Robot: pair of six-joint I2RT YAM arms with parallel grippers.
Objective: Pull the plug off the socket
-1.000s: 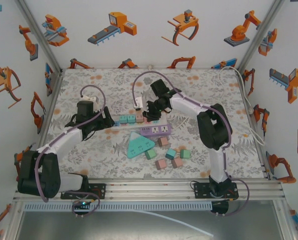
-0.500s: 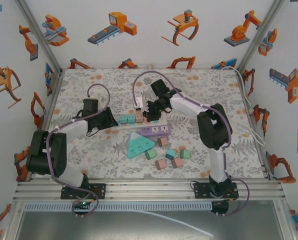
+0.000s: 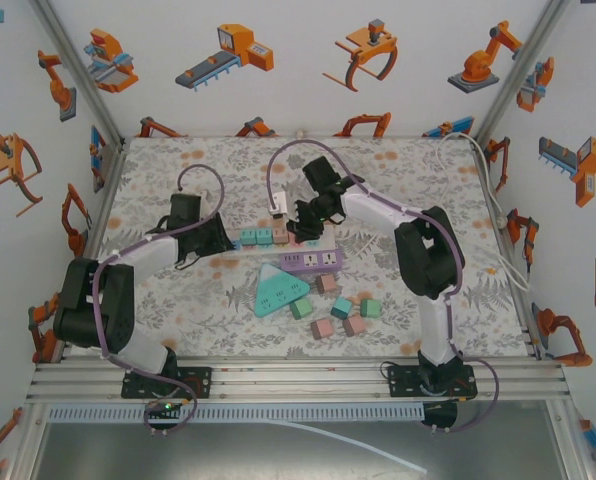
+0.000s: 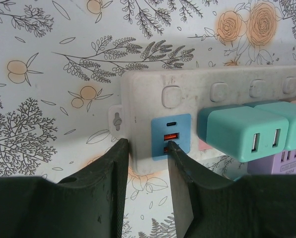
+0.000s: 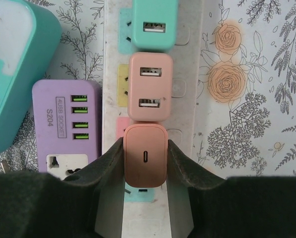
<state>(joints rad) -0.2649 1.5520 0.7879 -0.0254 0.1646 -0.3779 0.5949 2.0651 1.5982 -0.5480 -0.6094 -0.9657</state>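
right tool (image 5: 144, 163): clamped on the pink plug (image 5: 144, 141), a finger each side | plug: sitting in the white power strip (image 5: 187, 74), right beside a two-port pink charger (image 5: 150, 87) | left tool (image 4: 147, 163): pinched shut on the strip's end, by the blue USB panel (image 4: 171, 135)

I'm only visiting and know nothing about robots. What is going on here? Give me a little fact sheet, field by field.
surface: floral table
left gripper: shut on the end of the white power strip, at its blue USB panel
right gripper: shut on the pink plug, which appears seated in that strip
same strip: two-port pink plug, then teal plug
beside the strip: purple socket block
pull: not yet done
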